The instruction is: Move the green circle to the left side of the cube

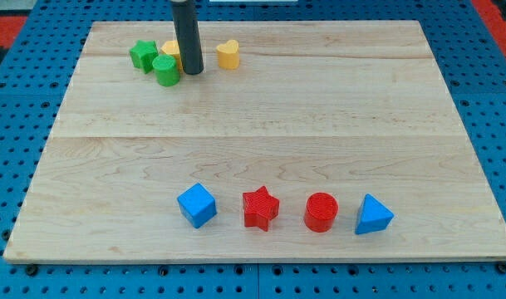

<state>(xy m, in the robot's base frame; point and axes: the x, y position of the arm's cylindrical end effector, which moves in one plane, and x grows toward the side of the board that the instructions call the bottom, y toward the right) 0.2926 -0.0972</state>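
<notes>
Wooden and pale, the counter [261, 124] sits on a blue board full of holes. At the view's top left, the green circle [165, 70] is a short, round, bright green block. It touches a green star-like block [143, 55] and a yellow block [171, 51] that I cannot see well. My tip [193, 71] is just to its right, maybe touching. A yellow heart [228, 54] is near. Far below sit the blue cube [196, 205], red star [260, 208], red circle [321, 212] and blue triangle [372, 215].
</notes>
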